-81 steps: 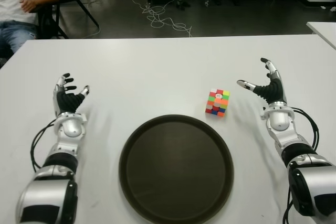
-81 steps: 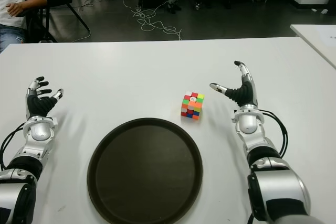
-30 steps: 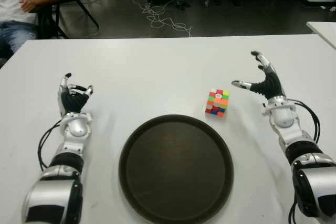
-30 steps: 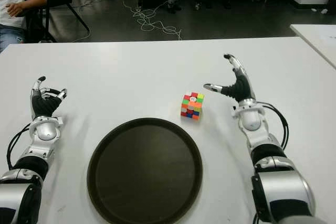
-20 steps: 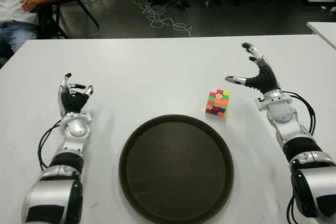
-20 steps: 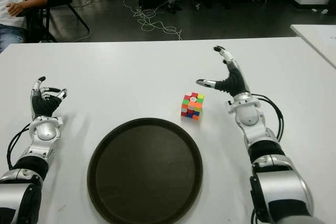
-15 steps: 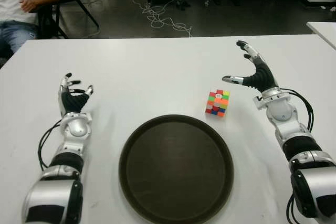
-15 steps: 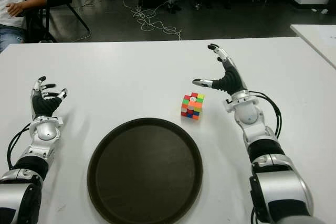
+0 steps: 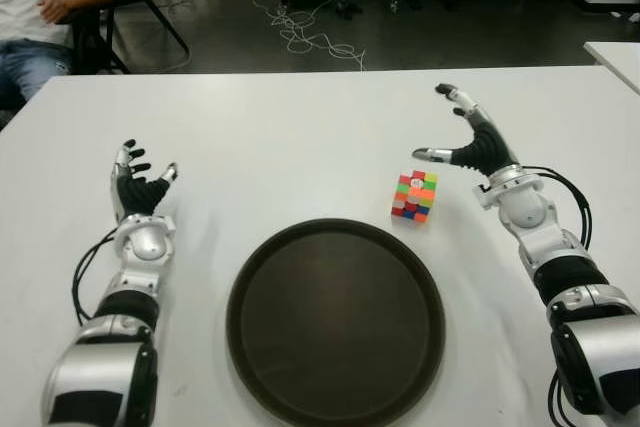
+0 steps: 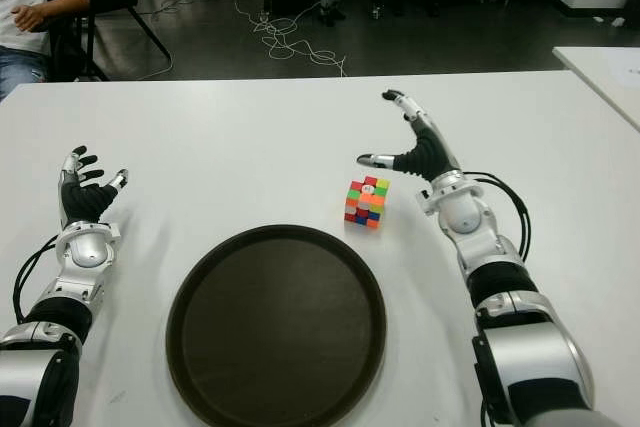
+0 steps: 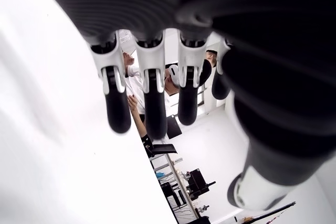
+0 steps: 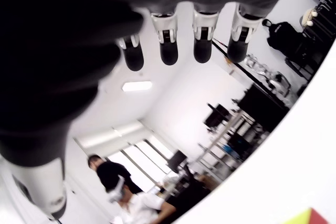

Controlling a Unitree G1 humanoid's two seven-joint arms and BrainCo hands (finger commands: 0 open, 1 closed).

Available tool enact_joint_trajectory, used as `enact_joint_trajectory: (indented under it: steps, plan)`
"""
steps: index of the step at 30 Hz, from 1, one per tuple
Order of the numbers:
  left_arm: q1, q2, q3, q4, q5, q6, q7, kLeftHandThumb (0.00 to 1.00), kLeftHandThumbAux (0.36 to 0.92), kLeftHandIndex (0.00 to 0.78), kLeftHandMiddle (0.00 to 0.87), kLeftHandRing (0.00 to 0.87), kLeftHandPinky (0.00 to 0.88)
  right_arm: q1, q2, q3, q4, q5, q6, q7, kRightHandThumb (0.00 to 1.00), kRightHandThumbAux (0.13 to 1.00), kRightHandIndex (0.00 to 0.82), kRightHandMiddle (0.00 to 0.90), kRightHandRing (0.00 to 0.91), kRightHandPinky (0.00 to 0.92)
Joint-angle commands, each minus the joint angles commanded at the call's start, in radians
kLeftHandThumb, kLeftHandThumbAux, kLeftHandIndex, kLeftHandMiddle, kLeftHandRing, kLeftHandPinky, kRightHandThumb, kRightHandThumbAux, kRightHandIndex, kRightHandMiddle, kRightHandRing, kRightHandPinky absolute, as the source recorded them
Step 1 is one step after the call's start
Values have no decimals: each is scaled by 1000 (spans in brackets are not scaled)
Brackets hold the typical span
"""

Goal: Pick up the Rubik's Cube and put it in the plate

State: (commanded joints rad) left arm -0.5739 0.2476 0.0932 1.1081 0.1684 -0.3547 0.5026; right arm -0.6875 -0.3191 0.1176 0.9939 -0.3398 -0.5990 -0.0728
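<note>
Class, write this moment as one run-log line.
right hand: open, beside Rubik's Cube | cube: on table, outside plate | left hand: open, idle

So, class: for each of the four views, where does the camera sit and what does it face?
Left eye: head, looking down at white table, both hands, Rubik's Cube, plate.
Right eye: same scene, slightly shifted.
Left wrist: beneath open left hand, facing room.
Right wrist: under open right hand, cube's corner visible.
Shared: the table.
</note>
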Motion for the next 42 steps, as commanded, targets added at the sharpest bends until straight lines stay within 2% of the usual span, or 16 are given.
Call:
enact_joint_trajectory:
  steps: [4,6,9,12,19,23,25,27,29,39,42]
  plan:
    - [1,-2,3,-2,-4,1,-2,116,765,124,198,224,285,-5,1,20,-12,-20,26,-1,0,611,19,7,0,17]
    - [2,-4,5,-5,-8,0,-7,114,763,126,223,253,321,-7,3,29,-19,-28,40,6,0,599,16,7,0,18]
    - [4,-5,8,-8,-13,1,-14,100,773,122,369,439,508,-12,9,42,-25,-30,57,21,0,593,11,2,0,13]
    - [5,-5,9,-10,-14,0,-16,93,779,120,411,496,551,-16,13,50,-26,-19,64,46,0,589,9,1,0,13]
    - [7,-2,5,-12,-10,0,-20,65,773,112,361,437,484,-15,13,69,-41,-27,79,74,0,570,1,0,0,11]
    - [10,1,1,-14,-5,-5,-21,61,763,118,346,424,466,-9,5,99,-67,-69,128,57,0,567,0,0,0,10]
    - [10,1,0,-15,-4,-6,-21,66,758,119,323,397,430,-6,4,103,-76,-74,140,56,0,566,0,0,0,13]
    - [13,2,-2,-17,0,-9,-15,71,753,123,264,321,363,-3,0,115,-99,-93,182,62,0,580,6,0,0,23]
    - [14,2,-3,-19,3,-11,-11,73,752,125,245,296,341,1,-4,126,-125,-108,226,71,0,576,4,0,0,26]
    - [15,4,-5,-19,7,-19,-7,76,778,145,232,272,347,36,-16,153,-254,-148,404,127,0,616,15,38,55,77]
    - [15,5,-8,-16,11,-16,-6,61,783,148,265,311,381,51,-22,159,-304,-153,447,151,0,620,15,41,59,81]
